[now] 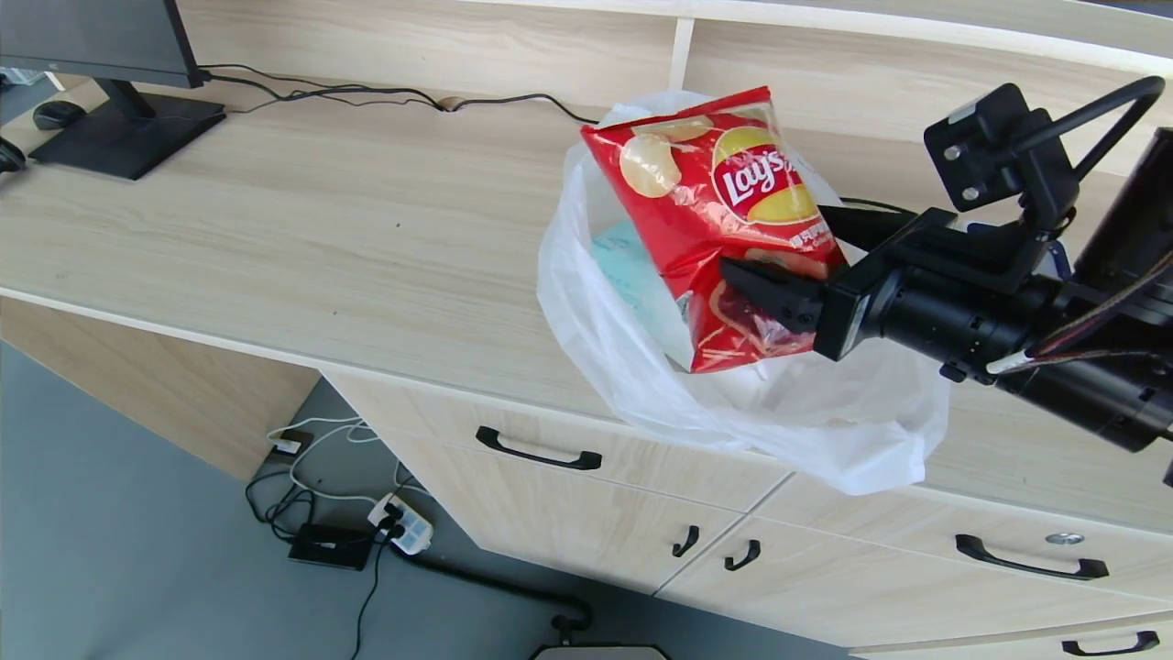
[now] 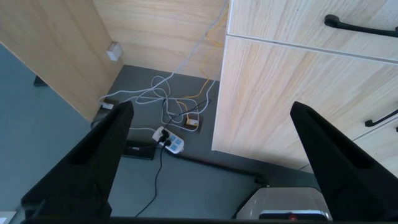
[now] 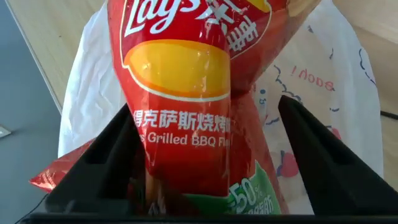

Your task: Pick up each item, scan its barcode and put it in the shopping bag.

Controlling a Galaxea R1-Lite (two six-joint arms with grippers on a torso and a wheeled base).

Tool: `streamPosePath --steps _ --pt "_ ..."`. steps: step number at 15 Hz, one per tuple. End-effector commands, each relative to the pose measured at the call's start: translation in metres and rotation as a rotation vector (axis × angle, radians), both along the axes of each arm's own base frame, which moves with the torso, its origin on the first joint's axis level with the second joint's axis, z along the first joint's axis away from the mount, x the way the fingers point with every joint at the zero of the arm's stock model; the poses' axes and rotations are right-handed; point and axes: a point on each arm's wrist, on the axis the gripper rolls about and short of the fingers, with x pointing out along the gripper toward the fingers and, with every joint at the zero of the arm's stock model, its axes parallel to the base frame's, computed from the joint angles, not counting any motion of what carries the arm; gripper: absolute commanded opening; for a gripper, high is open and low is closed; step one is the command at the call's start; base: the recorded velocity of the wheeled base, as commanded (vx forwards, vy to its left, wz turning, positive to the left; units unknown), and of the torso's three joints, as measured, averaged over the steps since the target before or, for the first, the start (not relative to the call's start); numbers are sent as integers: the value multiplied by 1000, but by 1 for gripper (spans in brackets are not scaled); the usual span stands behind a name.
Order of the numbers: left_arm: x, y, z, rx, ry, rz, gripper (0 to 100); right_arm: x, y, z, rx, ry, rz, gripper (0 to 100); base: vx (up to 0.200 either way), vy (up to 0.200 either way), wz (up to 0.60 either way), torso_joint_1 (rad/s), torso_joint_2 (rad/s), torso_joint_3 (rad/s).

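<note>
Your right jaws release chip bag (image 1: 724, 183) over shopping bag (image 1: 825, 431) overhanging desk (image 1: 321, 238) edge, so a drop could topple it; left jaws spread & empty.

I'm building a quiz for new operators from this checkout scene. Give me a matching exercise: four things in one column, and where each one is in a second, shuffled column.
Things:
1. red crinkly foil chip bag
2. thin white plastic shopping bag
3. pale blue packet
4. white power strip

Places:
A. on the grey floor
B. between the opening jaws of the right gripper
C. inside the shopping bag
D. slumped at the wooden counter front edge

Pairs: 1-B, 2-D, 3-C, 4-A.
</note>
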Motion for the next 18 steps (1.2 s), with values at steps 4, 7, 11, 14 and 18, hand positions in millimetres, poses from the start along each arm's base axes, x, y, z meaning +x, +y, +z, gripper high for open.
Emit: streamPosePath --steps 4,7,11,14,18 --pt "0 0 0 -1 1 0 100 -9 -4 12 35 -30 3 100 0 0 0 0 0 0" --pt "0 0 0 -3 1 -2 100 -24 -14 33 91 -90 -22 100 0 0 0 0 0 0" --pt "0 0 0 -1 1 0 100 -16 -17 30 156 -30 -36 100 0 0 0 0 0 0" --pt "0 0 0 -3 2 1 100 -9 6 36 279 31 8 100 0 0 0 0 0 0" --pt "0 0 0 -4 2 1 100 6 13 42 401 -25 -44 100 0 0 0 0 0 0"
